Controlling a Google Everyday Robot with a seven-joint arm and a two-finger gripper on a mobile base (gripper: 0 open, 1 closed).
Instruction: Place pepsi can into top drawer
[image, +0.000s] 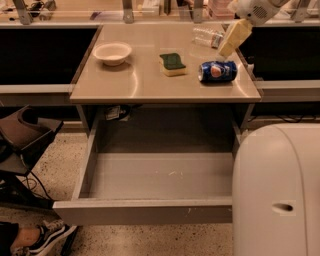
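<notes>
Item: pepsi can (217, 71), blue, lying on its side near the right front edge of the table (135, 85), round logo facing you, long axis running left to right. Not yet held. Adjacent: gripper (231, 40), pale, hanging tilted just above and behind the can's right half; whether it is spread or closed cannot be told from this view, so confirm that before you commit. Step in hand, as judged: the reach and grasp. Handling note: a can on its side is likely to roll toward or away from you if nudged across its curve, and the table edge is near on the right, so come down square over the middle of the barrel and close across the round body, not along its length. Just behind the can: clear water bottle (207, 36), also lying down; keep your approach in front of it so you do not push it or pinch it by mistake. To the left, apart from the can: green-and-yellow sponge (172, 63); farther left, pale bowl (112, 52); neither is in your path. Below and forward: top drawer (150, 180), pulled fully open, grey floor bare. Once you have the can, lift it above the table edge before carrying it forward, then lower it well inside the drawer walls. White robot body (277, 190) covers the drawer's right front corner, so favour the centre.
</notes>
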